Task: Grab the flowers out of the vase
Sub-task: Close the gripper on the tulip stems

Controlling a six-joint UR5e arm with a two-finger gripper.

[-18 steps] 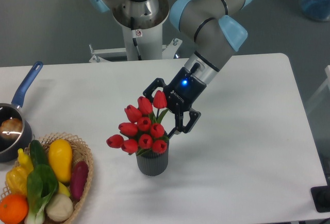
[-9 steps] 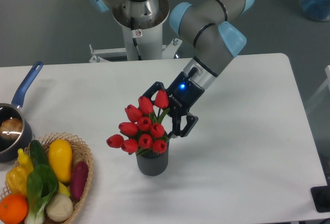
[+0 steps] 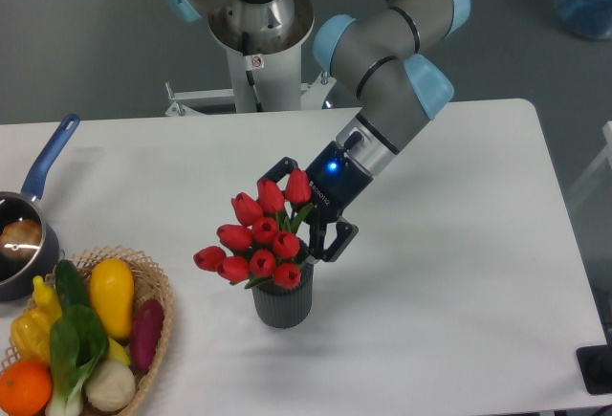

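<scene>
Gripper at the flowers in the vase

The gripper (image 3: 304, 217) reaches in from the right with its 2 fingers spread on either side of the upper right of the flowers (image 3: 256, 241), not visibly pinching them. The red tulips stand in the vase (image 3: 282, 303), a dark ribbed pot near the middle of the white table (image 3: 459, 244). At the left edge sit a basket (image 3: 153, 287) of vegetables and a blue-handled saucepan (image 3: 29, 225).
</scene>
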